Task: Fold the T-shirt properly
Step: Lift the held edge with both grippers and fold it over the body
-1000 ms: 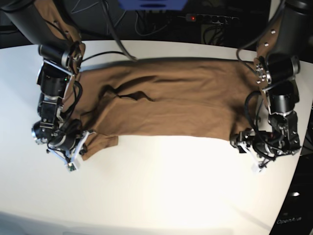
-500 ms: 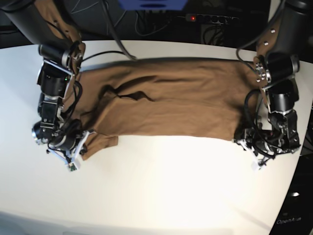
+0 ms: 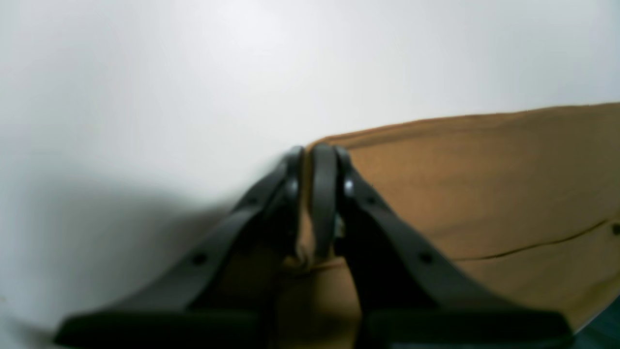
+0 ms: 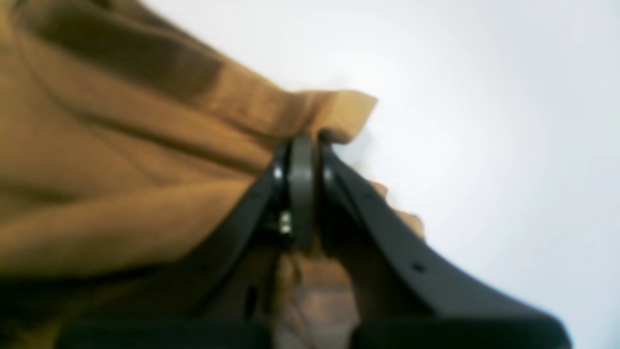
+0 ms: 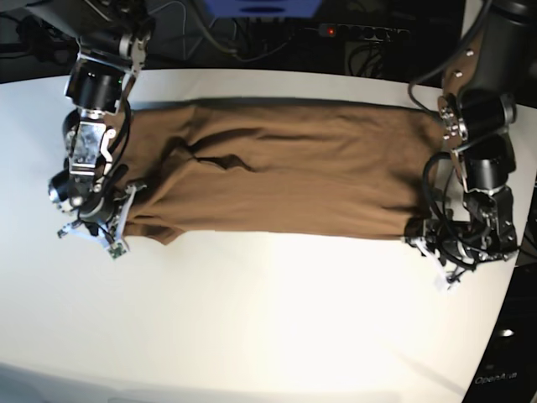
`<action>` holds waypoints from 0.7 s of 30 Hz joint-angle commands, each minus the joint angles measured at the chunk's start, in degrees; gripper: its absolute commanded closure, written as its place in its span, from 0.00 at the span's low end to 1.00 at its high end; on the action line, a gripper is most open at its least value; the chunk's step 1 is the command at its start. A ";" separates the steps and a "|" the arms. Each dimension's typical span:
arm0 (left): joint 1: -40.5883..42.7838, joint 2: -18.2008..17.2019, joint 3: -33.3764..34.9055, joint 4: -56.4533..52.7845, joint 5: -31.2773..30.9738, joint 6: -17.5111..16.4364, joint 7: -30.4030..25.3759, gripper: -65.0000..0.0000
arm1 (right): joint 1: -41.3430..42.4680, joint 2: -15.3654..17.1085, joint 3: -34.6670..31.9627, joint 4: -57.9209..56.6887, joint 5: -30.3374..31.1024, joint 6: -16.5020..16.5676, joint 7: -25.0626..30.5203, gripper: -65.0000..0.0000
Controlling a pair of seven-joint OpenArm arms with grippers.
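The tan-brown T-shirt [image 5: 285, 176] lies spread in a long band across the white table [image 5: 277, 319]. At the base view's right end, my left gripper [image 5: 417, 234] is shut on the shirt's near corner. The left wrist view shows a thin fold of the T-shirt [image 3: 484, 169] pinched in that gripper [image 3: 310, 154]. At the base view's left end, my right gripper [image 5: 132, 211] is shut on the cloth's near edge. In the right wrist view the T-shirt [image 4: 121, 145] bunches around the shut gripper [image 4: 302, 145], and a small flap sticks out past it.
Behind the table's far edge, a power strip [image 5: 361, 32] with a red light and loose cables lie in the dark. The table's curved right edge runs just beyond my left arm [image 5: 482, 159].
My left gripper has shut on the shirt's corner. My right arm has pulled back and up-table with its held edge, and the cloth's left end now lies flatter and straighter.
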 commanded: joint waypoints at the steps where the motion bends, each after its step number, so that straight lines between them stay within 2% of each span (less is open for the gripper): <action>1: -1.36 -1.08 -0.17 1.01 -0.34 -0.24 -0.65 0.95 | 0.84 0.32 -0.76 2.06 -0.40 0.03 -0.32 0.98; 12: -1.19 -1.25 -0.26 1.01 -1.13 -0.41 -0.21 0.95 | -1.27 -0.73 -2.87 9.62 -0.40 0.03 -0.32 0.98; 21: 1.36 -4.77 0.36 1.09 -14.84 -0.41 -0.12 0.95 | -4.34 -0.82 -4.46 16.56 -0.40 0.03 -0.05 0.98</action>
